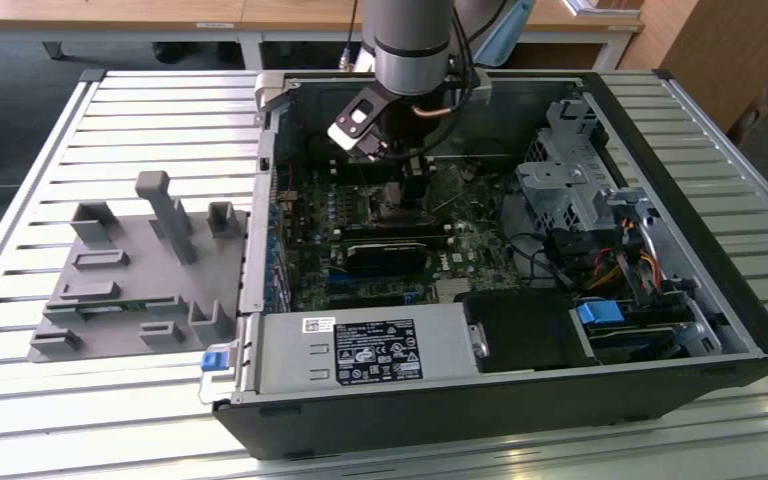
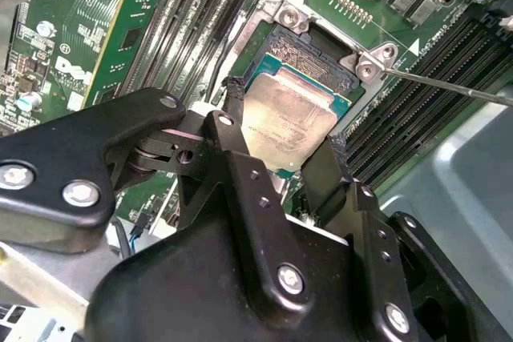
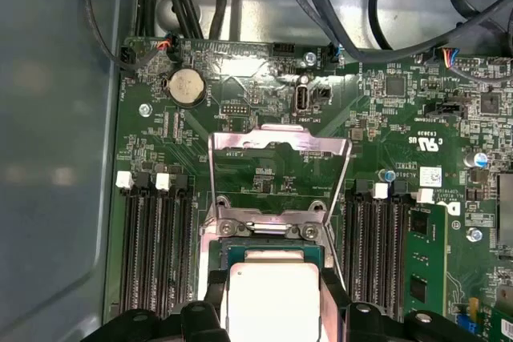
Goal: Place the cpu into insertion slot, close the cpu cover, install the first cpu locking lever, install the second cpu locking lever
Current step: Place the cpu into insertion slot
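While the arm is hanging into the open computer case (image 1: 491, 420) at the upper middle of the exterior view, the gripper (image 2: 285, 124) is keeping its jaws clamped on two opposite edges of the cpu (image 2: 292, 114). The chip is sitting directly over the insertion slot (image 2: 317, 54), tilted slightly; it is possibly touching, but contact is hard to judge. The cpu cover (image 3: 279, 135) is standing raised on its hinge just beside the slot. The case is lying on the slatted worktop (image 1: 91, 420).

a lab workshop: slatted metal bench (image 1: 157, 120), wooden desks (image 1: 131, 12) behind.
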